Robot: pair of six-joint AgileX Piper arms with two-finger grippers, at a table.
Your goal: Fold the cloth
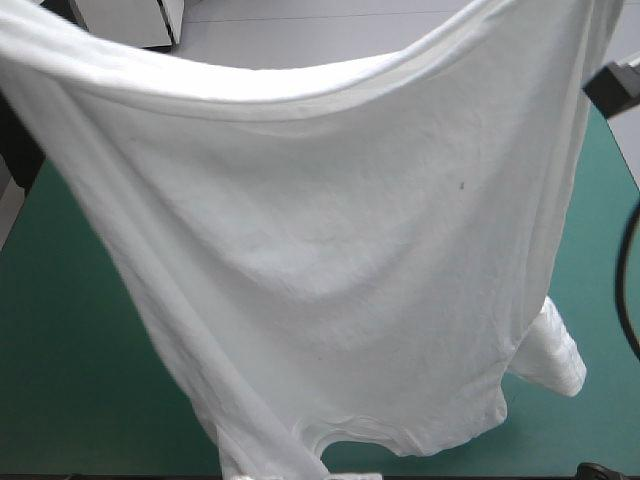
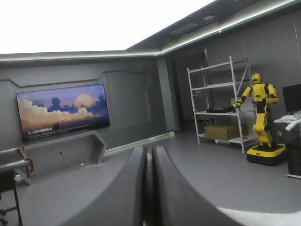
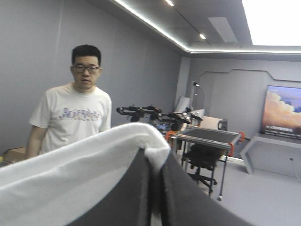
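Over the table (image 1: 60, 330) the T-shirt (image 1: 330, 250) hangs spread; right end effector (image 3: 153, 162) pinches it.

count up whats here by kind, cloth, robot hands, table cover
white T-shirt, lifted: 1
black robot hands: 2 (left hand, right hand)
teal-green table cover: 1
total: 4

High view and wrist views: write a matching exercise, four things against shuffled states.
1 T-shirt
2 table
3 right gripper
4 left gripper

A black fingers, white fold draped over them
B lifted, hanging spread
C teal-green, below the T-shirt
D black fingers all but shut, nothing draped over them

Pairs: 1-B, 2-C, 3-A, 4-D.
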